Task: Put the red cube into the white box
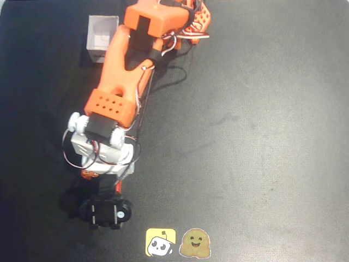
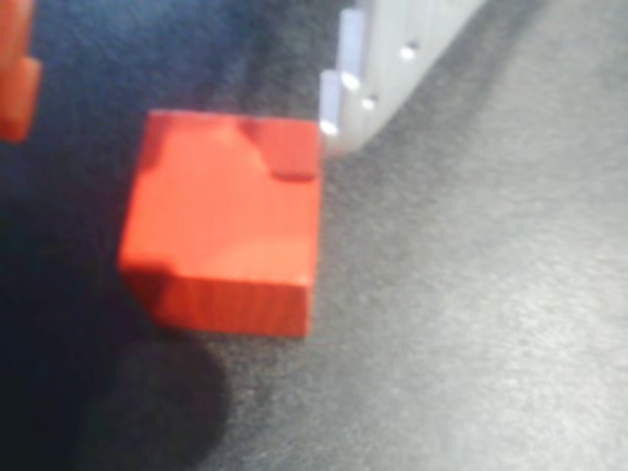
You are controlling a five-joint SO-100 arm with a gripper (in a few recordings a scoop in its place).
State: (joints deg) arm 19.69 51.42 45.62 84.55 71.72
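Black matte tabletop (image 1: 262,136) all around us, and we're sweeping left to right in the overhead view. Far left up top sits the white box (image 1: 102,39), open side up, well apart from the action. Next comes the orange arm (image 1: 125,71), stretched from its base at the top edge down toward the lower left. Its wrist ends near the bottom, above two stickers (image 1: 177,242) on the table edge.

Down at the wrist view now, same direction: an orange finger (image 2: 15,69) pokes in at the far left. Then the red cube (image 2: 224,221), flat on the table, big and close. A white finger (image 2: 388,59) stands at the cube's upper right corner, just beside it, maybe touching. So we're reading the gripper (image 2: 186,74) as spread apart, one finger either side of the cube, not closed on it yet.

How will it handle? We judge it rigid, light, with smooth plain faces that could slip under a weak pinch. Best hold looks like the two opposite flat sides, squarely centred, not the corners. The cube sits skewed to the fingers, so an off-centre squeeze could twist it out.
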